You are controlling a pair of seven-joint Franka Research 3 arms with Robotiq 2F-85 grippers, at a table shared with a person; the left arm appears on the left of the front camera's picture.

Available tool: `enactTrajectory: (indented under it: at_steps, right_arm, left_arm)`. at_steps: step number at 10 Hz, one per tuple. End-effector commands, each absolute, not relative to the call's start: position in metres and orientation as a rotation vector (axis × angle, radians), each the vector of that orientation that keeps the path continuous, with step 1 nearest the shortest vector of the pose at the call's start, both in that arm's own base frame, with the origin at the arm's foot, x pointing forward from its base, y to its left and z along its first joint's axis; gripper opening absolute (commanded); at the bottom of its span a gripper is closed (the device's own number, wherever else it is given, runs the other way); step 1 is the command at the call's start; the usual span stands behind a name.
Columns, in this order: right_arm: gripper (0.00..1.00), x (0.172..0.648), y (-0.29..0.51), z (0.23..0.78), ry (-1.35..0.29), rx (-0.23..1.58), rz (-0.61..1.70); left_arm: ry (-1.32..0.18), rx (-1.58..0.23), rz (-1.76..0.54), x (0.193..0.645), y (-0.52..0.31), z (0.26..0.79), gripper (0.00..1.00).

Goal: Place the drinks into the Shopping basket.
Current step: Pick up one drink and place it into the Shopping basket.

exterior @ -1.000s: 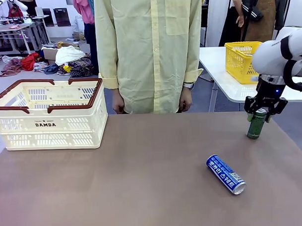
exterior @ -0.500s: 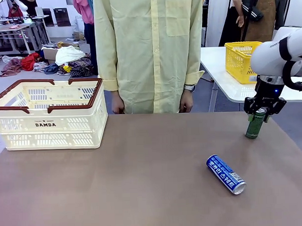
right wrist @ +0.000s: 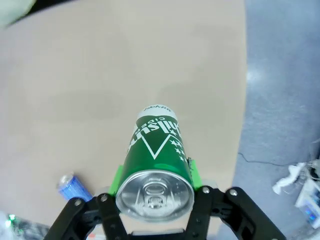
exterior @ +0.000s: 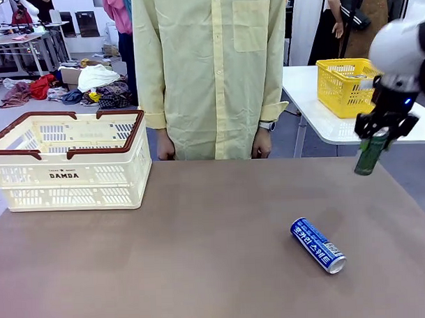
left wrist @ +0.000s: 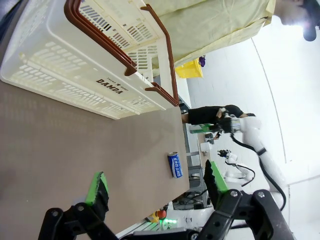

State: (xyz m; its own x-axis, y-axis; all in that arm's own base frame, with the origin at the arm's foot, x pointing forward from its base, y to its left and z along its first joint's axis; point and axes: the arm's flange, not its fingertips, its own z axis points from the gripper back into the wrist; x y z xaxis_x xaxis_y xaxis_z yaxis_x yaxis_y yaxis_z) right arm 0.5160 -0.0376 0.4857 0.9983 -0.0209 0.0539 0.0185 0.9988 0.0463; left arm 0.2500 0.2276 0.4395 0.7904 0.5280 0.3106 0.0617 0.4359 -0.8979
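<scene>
The green and white can [exterior: 371, 157] is held in the air, slightly tilted, over the table's far right edge. It is clamped near its silver top by the right gripper [exterior: 379, 135]. The blue can [exterior: 318, 245] is laid on its side on the plain brown tabletop [exterior: 202, 271], right of the middle, well apart from the Shopping basket [exterior: 70, 179] at the far left edge. The left gripper [left wrist: 154, 186] is spread wide above the tabletop, grasping nothing. A person in a pale yellow shirt [exterior: 209, 75] is stood at the far side. Behind, a yellow basket [exterior: 339, 85] on a white table [exterior: 312, 107] and heaped clothes [exterior: 95, 85] on a grey floor are seen.
</scene>
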Motion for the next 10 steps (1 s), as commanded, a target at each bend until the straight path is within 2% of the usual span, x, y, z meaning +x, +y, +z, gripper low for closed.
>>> enactTrajectory:
  at_steps: [1,3,4,5,8,9,10]
  right_arm:
    - [0.0,0.465,-0.041,0.548,-0.015,0.097,0.032]
    - [0.0,0.431,-0.052,0.564,-0.01,0.157,0.028]
    - [0.0,0.427,-0.063,0.558,-0.019,0.177,0.014]
    - [0.0,0.432,-0.044,0.576,-0.012,0.098,0.023]
    - [0.0,0.423,-0.052,0.572,0.004,0.12,0.018]
    - [0.0,0.433,-0.017,0.57,-0.005,0.05,0.062]
    - [0.0,0.446,0.033,0.57,-0.082,0.02,0.178]
  left_arm:
    - [-0.634,-1.103,0.299,0.249,0.229,0.44,1.0]
    - [-0.634,-1.103,0.299,0.249,0.229,0.44,1.0]
    - [-0.634,-1.103,0.299,0.249,0.229,0.44,1.0]
    - [-0.634,-1.103,0.299,0.249,0.229,0.44,1.0]
    - [-0.634,-1.103,0.299,0.249,0.229,0.44,1.0]
    - [-0.634,-1.103,0.299,0.249,0.229,0.44,1.0]
    - [-0.634,-1.103,0.299,0.249,0.229,0.44,1.0]
